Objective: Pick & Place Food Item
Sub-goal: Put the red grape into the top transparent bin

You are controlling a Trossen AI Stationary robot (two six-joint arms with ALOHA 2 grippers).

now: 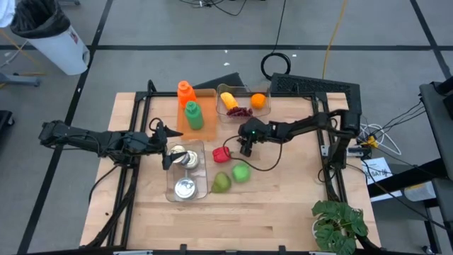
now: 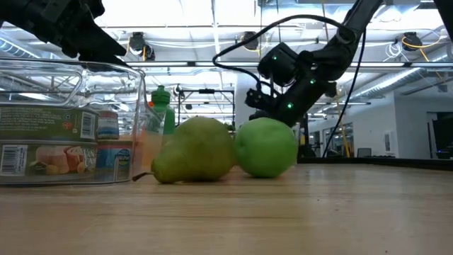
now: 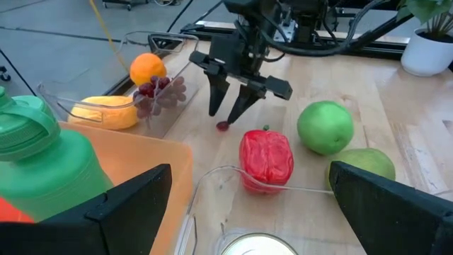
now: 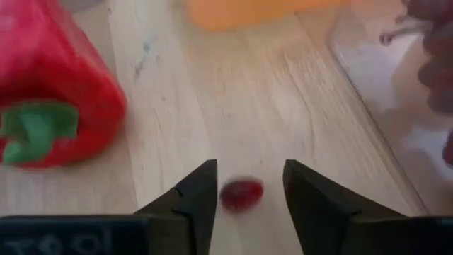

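A small red grape [image 4: 241,193] lies on the wooden table next to a red bell pepper [image 4: 49,85]. My right gripper [image 4: 248,188] hangs over it, pointing down, open, one finger on each side of the grape with a small gap on both. The left wrist view shows this gripper [image 3: 230,115] just above the grape [image 3: 223,126]. A green apple [image 1: 241,172] and a pear [image 1: 221,182] rest on the table nearer the near edge. My left gripper [image 1: 168,149] is open and hovers at the edge of a clear bin [image 1: 202,152] holding cans.
A clear tray [image 1: 228,91] at the far side holds a yellow fruit, a bunch of grapes [image 1: 242,111] and an orange [image 1: 258,100]. An orange tray [image 1: 209,127] carries a green and an orange bottle. A potted plant [image 1: 340,225] stands at the near right corner.
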